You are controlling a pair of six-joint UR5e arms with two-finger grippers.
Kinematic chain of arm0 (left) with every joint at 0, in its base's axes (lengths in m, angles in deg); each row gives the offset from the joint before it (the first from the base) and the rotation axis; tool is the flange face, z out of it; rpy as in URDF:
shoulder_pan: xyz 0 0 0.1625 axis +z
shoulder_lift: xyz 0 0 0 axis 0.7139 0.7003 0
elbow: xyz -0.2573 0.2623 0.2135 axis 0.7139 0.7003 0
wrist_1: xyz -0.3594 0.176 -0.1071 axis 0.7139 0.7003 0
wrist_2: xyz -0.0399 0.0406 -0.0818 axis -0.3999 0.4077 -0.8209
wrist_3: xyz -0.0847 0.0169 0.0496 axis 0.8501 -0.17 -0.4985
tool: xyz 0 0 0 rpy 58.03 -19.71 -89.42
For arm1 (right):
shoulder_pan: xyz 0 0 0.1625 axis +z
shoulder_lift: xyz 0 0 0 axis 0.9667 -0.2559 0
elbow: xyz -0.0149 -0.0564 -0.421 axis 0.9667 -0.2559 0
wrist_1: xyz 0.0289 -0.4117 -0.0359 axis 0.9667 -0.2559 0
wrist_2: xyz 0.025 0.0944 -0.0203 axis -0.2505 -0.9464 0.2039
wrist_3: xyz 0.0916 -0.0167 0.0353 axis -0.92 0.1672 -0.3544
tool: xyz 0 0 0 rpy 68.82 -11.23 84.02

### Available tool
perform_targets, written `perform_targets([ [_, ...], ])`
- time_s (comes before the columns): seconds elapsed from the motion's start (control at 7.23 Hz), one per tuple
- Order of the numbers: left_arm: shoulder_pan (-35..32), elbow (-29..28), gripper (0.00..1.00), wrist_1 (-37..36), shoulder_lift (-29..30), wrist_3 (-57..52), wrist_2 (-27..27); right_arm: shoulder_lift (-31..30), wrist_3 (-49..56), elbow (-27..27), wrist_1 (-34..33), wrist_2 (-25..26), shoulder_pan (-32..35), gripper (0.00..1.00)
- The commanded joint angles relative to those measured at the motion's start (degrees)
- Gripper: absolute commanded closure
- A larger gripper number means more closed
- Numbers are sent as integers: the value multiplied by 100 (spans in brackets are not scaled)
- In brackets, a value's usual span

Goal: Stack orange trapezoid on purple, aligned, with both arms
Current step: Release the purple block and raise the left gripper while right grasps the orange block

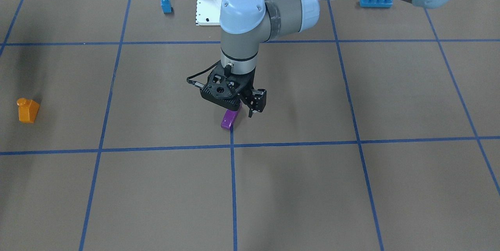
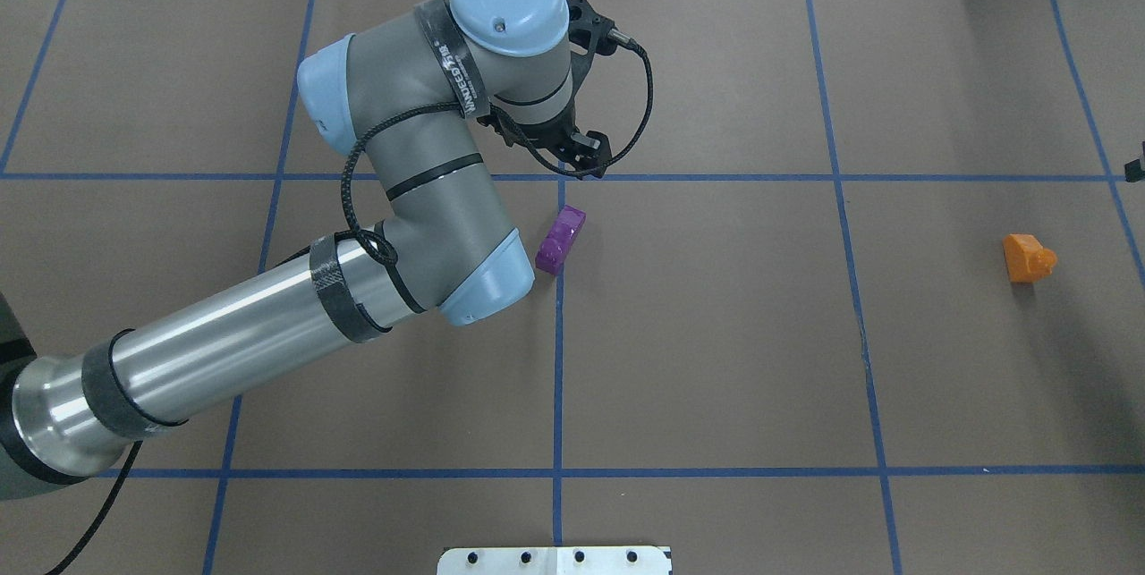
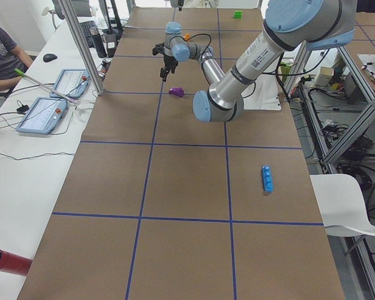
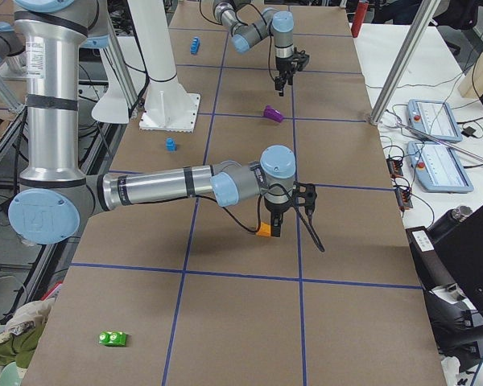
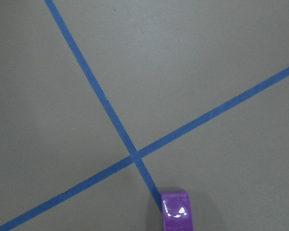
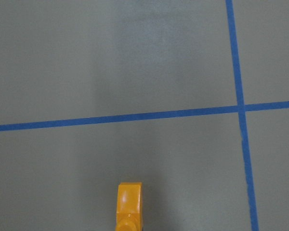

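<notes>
The purple brick (image 1: pixel 229 119) lies on the brown table beside a blue tape crossing, free of any gripper; it also shows in the overhead view (image 2: pixel 561 240) and at the bottom edge of the left wrist view (image 5: pixel 177 210). My left gripper (image 1: pixel 253 111) hovers just above and beside it, empty, and its jaws look apart. The orange trapezoid (image 2: pixel 1027 257) sits far off on my right side, also low in the right wrist view (image 6: pixel 130 204). My right gripper (image 4: pixel 275 223) hangs right over the orange trapezoid (image 4: pixel 264 230). I cannot tell whether it is open or shut.
A small blue single-stud brick (image 1: pixel 166 4) and a long blue brick (image 1: pixel 375 0) lie near the white base plate (image 1: pixel 207 5). A green brick (image 4: pixel 112 338) lies at the table's right end. Operators' tablets (image 3: pixel 44 114) are on the side table.
</notes>
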Motion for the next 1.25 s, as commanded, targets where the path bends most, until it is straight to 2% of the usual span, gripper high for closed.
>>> perform_targets([
  [0.0,-80,319,0,-257,-52,-2,-45,-119,-1008,-248,1181,588,-1017,0],
  [0.69,-97,337,0,-257,-61,-2,-45,118,-975,-1521,2016,653,-1487,0],
  [1.11,-106,372,0,-249,-140,-2,-45,136,-1019,-1524,2071,583,-1567,0],
])
